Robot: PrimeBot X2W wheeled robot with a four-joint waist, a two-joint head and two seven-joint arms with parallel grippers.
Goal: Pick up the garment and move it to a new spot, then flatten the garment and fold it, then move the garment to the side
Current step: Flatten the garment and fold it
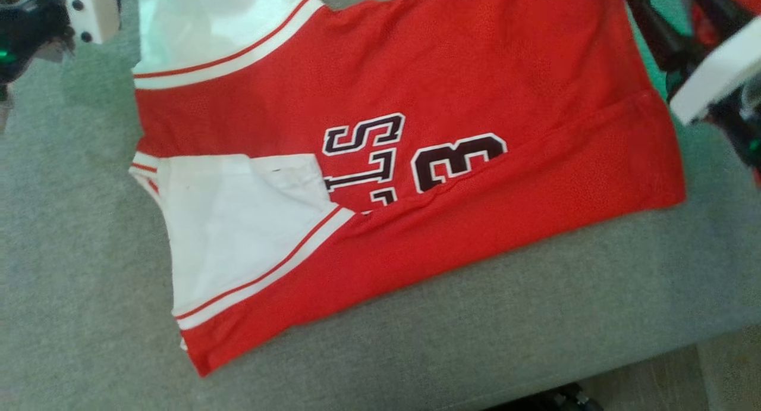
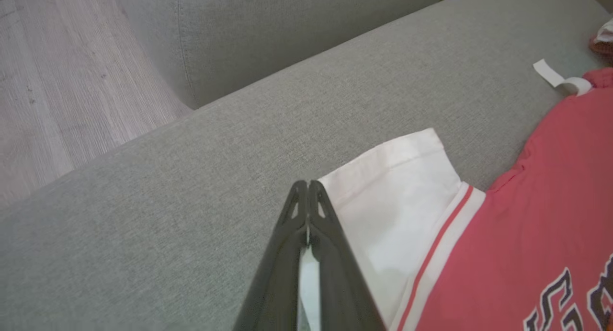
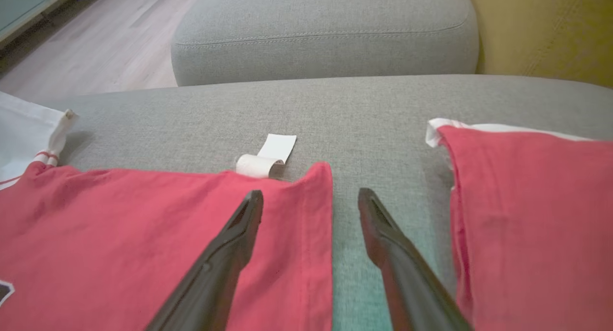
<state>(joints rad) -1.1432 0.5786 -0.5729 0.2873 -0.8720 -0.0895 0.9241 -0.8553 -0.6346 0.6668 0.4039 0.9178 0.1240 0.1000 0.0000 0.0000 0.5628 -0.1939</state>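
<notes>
The garment (image 1: 475, 72) is a red jersey with white sleeves and dark numbers, lying partly folded on the grey sofa seat (image 1: 416, 339). In the left wrist view my left gripper (image 2: 308, 183) is shut at the edge of the white sleeve (image 2: 397, 201), and white cloth shows between its fingers. My right gripper (image 3: 311, 197) is open and hovers low at the jersey's hem corner (image 3: 306, 216). One of its fingers (image 3: 244, 221) is over the red cloth and the other over bare sofa. A white label (image 3: 268, 158) sticks out from under the hem.
A second red cloth piece with white trim (image 3: 527, 201) lies just right of my right gripper. A grey cushion (image 3: 325, 34) and a yellow one (image 3: 550, 29) stand behind. Wooden floor (image 2: 57, 82) lies beyond the seat's edge, and the seat's front edge (image 1: 654, 351) is near.
</notes>
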